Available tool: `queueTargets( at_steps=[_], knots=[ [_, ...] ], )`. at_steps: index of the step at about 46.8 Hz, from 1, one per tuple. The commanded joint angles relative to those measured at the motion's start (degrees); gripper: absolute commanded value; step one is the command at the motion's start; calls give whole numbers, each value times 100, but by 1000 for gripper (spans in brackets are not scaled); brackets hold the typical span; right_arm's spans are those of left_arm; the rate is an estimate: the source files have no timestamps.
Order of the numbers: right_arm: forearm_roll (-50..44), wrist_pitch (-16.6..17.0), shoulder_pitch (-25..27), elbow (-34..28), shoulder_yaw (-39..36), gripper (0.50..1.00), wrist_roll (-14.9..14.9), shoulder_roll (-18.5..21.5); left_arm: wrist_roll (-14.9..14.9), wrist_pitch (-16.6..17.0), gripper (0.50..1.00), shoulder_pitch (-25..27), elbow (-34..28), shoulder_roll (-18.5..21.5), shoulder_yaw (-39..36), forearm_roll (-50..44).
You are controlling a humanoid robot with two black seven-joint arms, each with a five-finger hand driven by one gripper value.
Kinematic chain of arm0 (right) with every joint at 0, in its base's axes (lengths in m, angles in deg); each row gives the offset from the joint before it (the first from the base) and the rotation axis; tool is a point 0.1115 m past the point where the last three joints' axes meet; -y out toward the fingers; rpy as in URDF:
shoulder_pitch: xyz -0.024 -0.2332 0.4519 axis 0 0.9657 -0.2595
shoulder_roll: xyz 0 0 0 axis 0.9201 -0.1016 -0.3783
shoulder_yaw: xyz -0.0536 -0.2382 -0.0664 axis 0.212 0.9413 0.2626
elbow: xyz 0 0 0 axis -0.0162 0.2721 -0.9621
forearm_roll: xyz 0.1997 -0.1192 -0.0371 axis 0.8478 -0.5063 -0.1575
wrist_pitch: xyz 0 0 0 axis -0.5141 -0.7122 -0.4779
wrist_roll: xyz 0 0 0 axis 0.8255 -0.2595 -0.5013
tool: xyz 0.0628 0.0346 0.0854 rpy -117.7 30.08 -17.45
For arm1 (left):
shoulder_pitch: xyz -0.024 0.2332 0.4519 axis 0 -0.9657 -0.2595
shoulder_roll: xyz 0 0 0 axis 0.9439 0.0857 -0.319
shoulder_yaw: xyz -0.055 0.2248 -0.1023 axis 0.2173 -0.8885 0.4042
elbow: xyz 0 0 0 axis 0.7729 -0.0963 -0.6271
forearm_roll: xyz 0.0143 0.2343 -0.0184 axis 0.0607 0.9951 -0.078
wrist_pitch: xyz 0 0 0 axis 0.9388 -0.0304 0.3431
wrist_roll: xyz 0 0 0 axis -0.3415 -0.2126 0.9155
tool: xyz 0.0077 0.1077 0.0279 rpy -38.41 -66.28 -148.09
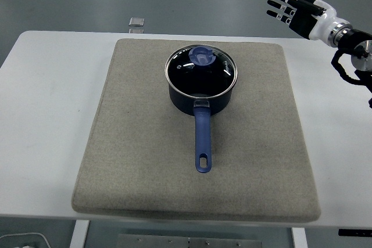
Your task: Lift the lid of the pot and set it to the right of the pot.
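Observation:
A dark blue pot [200,101] stands on the grey mat [133,143] at the upper middle, its blue handle [203,140] pointing toward the near edge. A glass lid [186,71] with a blue knob [203,56] sits on the pot. My right hand [290,4] is raised at the top right, beyond the table's far right corner, well apart from the pot. Its fingers are spread and hold nothing. The left arm does not show.
The grey mat covers most of the white table [46,97]. A small pale square object [136,22] lies on the floor beyond the table's far edge. Bare mat lies to the right of the pot.

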Motion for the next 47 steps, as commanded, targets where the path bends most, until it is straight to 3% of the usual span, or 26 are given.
queueTargets(
  at_steps=[1, 18, 47],
  knots=[
    [0, 0, -8, 6, 0, 917, 0, 0, -1, 0, 1000, -9, 0, 0, 0, -5],
    [-44, -79, -16, -3, 26, 917, 26, 0, -1, 0, 1000, 44, -44, 0, 0, 4],
    [-457, 141, -78, 6, 96, 917, 35, -185, -1, 0, 1000, 53, -27, 0, 0, 4]
  ],
)
